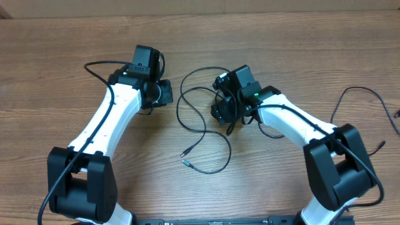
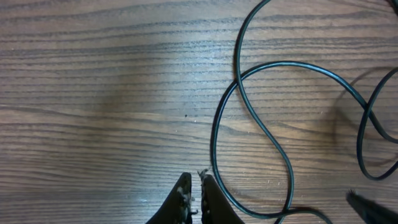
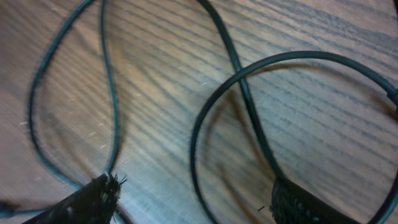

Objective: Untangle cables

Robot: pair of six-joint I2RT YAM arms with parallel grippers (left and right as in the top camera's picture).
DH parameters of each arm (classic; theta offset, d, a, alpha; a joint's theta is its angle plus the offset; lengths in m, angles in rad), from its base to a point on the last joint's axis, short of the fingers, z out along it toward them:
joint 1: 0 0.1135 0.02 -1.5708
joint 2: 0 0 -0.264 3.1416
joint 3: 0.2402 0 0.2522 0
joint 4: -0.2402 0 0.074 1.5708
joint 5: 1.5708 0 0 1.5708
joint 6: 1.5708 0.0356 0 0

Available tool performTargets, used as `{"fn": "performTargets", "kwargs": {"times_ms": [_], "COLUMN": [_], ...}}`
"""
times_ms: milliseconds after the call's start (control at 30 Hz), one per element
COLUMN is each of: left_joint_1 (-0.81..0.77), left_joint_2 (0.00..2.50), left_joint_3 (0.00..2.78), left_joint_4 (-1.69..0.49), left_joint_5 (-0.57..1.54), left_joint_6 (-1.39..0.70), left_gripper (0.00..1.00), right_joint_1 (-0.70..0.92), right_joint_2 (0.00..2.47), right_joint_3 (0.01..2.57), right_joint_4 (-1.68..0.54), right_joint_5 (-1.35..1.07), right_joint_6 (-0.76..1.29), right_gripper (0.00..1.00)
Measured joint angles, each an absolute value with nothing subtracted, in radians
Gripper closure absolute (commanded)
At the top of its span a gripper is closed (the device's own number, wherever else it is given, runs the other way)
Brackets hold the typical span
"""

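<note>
— Fingertips, black and ragged-edged (image 2: 181, 200), sit closest at the bottom of your left wrist view. What are they doing?

— Those belong to my left tool (image 2: 194, 196). Its jaws are all but closed, only a slit between them, and they hold nothing. One strand of the thin black flexible cables (image 2: 280, 63) runs just beside the right-hand tip, flat on the brown wood-grain desk (image 1: 75, 44).

— And your other side?

— My right tool (image 3: 193, 205) is spread wide and low over the desk, one dark finger on each side of a spot where a loop crosses a straighter strand. I cannot tell which lies on top. A thinner strand runs right up to one finger, but nothing is clamped.

— So where is the tangle?

— Between my two arms, mid-desk: a few loose loops crossing each other, with two small plug ends (image 1: 183, 154) lying free nearer my base, apart from both tools.

— How would you do this step well?

— I judge it to be a grasp for pulling strands apart. I would close the right tool on one strand only, away from the crossing, so two are not pinched together. The left must open before it goes for the neighbouring strand. Then draw outwards slowly and low, watching that the loop slackens rather than tightens. Following a free plug end back through the crossing looks safest.
</note>
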State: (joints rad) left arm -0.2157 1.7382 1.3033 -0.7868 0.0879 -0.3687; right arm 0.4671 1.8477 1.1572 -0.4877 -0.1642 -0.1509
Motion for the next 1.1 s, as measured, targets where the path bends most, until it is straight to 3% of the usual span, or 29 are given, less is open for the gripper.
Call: {"fn": "performTargets", "kwargs": {"times_ms": [567,600,667,700,933,1100], "left_joint_1": [-0.216,-0.216,-0.216,-0.216,-0.216,-0.216], "left_joint_2": [1.738,1.738,1.738,1.738,1.738,1.738], "left_joint_3": [1.303,1.303,1.303,1.303,1.303,1.303], "left_joint_4": [-0.787,-0.787,-0.788,-0.788,-0.789,-0.789], "left_joint_5": [0.088,0.088,0.088,0.088,0.088,0.088], "left_joint_6": [-0.369,-0.369,-0.369,-0.369,-0.369,-0.372], "left_gripper": [0.94,0.94,0.94,0.94,0.93,0.93], "right_joint_1": [0.466,0.466,0.466,0.466,0.466,0.449], "right_joint_2": [1.879,1.880,1.880,1.880,1.880,1.882], "right_joint_3": [1.089,1.089,1.089,1.089,1.097,1.279], "right_joint_4": [-0.465,-0.464,-0.463,-0.464,-0.529,-0.778], "right_joint_5": [-0.152,-0.152,-0.153,-0.152,-0.153,-0.153], "right_joint_6": [-0.115,-0.117,-0.115,-0.116,-0.083,-0.014], "right_gripper": [0.47,0.55,0.89,0.96,0.96,0.96]}}
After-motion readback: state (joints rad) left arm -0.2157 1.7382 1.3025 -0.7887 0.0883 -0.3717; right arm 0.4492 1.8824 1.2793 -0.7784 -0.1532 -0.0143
